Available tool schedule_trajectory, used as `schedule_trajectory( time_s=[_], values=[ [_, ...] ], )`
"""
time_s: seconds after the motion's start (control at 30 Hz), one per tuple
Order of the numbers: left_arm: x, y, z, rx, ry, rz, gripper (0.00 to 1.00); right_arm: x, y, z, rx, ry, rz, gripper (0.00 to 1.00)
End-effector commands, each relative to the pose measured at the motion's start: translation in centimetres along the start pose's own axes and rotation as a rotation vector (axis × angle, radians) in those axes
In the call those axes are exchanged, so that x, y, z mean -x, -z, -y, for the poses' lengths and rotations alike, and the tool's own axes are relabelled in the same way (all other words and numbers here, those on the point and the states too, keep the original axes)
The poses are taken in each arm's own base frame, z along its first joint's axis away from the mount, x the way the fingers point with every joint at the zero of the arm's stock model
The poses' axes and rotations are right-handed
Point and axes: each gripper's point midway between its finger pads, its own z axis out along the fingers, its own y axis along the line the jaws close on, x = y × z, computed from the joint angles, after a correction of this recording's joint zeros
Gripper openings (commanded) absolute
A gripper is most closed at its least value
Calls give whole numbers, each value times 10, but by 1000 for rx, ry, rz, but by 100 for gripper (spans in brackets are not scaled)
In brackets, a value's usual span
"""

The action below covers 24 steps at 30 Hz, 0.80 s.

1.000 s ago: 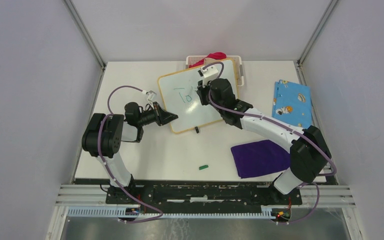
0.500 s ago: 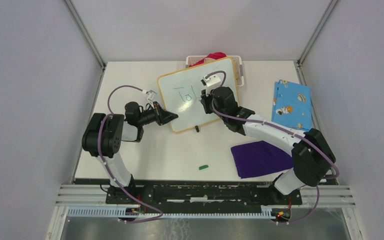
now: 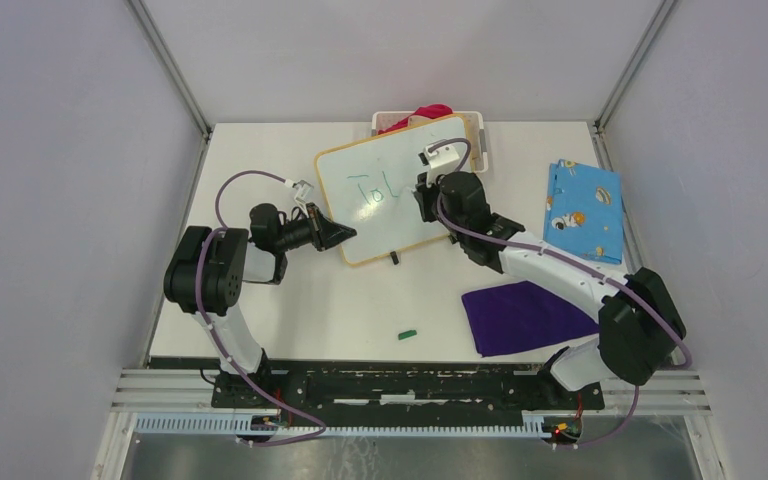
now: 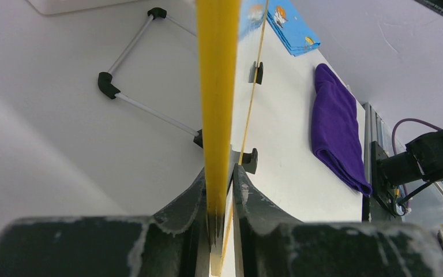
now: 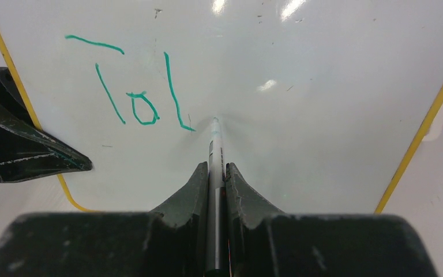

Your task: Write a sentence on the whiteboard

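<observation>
Whiteboard (image 3: 385,225) sits at the table's (image 3: 290,300) far middle, its near-left edge pinched in the left gripper's (image 3: 350,235) nearly shut fingers, while the right gripper (image 5: 216,170), closed on a green marker (image 5: 214,151), has the tip right of the sentence's (image 3: 374,188) "Tol": the next letter likely needs light, steady contact.

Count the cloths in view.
3: folded purple cloth, near right; blue cartoon-print cloth, right edge; red cloth in the white basket behind the wood-framed whiteboard, where more may hide.

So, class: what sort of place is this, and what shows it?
Probably a robot lab cell: two black and white robot arms bolted to a metal rail, plain grey panels walling the white table.
</observation>
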Motion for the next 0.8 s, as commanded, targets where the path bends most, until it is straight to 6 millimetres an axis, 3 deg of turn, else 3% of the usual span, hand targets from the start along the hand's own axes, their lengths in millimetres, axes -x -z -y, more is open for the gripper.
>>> schedule_trajectory(
  time_s=[0.0, 0.3, 0.77],
  values=[
    [2, -1, -16, 69, 13, 17, 22, 52, 1, 2, -11, -37, 128, 0],
    [2, 0, -17, 69, 14, 15, 22, 55, -9, -1, -1, -35, 117, 0],
    [2, 0, -17, 71, 16, 15, 22, 39, -8, 6, -28, -38, 89, 0]
  ],
)
